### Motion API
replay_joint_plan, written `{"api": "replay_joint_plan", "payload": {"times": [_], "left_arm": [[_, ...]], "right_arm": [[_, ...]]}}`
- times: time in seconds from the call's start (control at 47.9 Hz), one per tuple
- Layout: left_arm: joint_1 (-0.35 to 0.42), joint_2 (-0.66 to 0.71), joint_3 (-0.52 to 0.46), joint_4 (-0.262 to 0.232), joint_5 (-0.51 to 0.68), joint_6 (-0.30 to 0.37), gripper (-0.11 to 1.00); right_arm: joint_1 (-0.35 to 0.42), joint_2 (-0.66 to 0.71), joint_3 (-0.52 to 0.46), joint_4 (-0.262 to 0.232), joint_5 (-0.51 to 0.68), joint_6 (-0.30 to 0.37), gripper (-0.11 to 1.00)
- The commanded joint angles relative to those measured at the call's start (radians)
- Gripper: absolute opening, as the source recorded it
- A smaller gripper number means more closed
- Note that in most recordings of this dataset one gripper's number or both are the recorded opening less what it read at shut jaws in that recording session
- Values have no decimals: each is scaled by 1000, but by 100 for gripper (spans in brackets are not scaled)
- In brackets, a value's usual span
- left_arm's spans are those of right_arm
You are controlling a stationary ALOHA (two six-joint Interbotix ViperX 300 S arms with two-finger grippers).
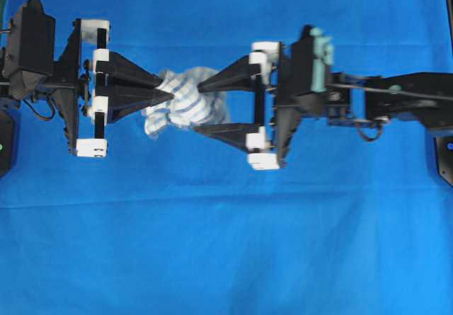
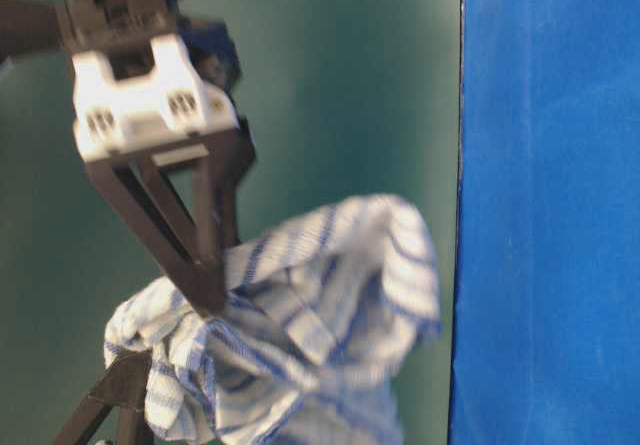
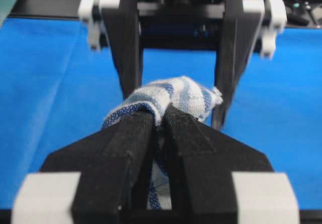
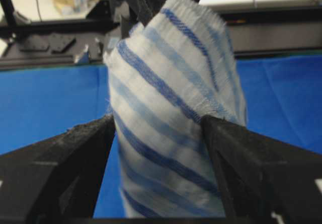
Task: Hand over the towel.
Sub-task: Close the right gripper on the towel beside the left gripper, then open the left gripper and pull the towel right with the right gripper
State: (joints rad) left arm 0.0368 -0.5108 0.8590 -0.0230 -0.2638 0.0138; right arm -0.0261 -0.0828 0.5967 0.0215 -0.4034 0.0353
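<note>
Jaws meeting over the towel (image 1: 185, 102) in mid-air above the bench (image 1: 226, 244).
The left gripper (image 1: 168, 92) is pinching the cloth tight, presenting it; the right gripper (image 1: 200, 107) is spread wide, straddling it, ready to close.

Table: fully covered by blue cloth (image 1: 226, 244).
Cloth spans left to right and near to far in the overhead view, lying mostly flat with faint creases. Nothing can be seen resting on it; black arm bases sit at the left and right edges.
</note>
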Motion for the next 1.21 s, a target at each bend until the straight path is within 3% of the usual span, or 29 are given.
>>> {"api": "replay_joint_plan", "payload": {"times": [0.0, 0.417, 0.48, 0.647, 0.939, 1.022, 1.189], "left_arm": [[-3, -3, -12, 0, -6, 0, 4], [-14, -2, -14, 2, -8, 3, 4], [-14, -2, -14, 0, -9, 0, 4], [-14, 5, -17, 0, -17, -2, 4], [-8, 5, -17, 0, -41, 0, 4], [-9, -2, -12, 0, -40, -8, 19], [-9, -49, 14, -2, -37, -17, 70]], "right_arm": [[2, 2, -43, -2, 15, -2, 71], [-3, 9, -54, 6, 23, 2, 68], [-6, 9, -55, 6, 25, 5, 56], [-6, 9, -55, -3, 26, -2, 8], [-6, 3, -49, -5, 28, -3, 7], [-6, -18, -28, -5, 28, -2, 7], [-6, -106, 51, -2, 26, 9, 7]]}}
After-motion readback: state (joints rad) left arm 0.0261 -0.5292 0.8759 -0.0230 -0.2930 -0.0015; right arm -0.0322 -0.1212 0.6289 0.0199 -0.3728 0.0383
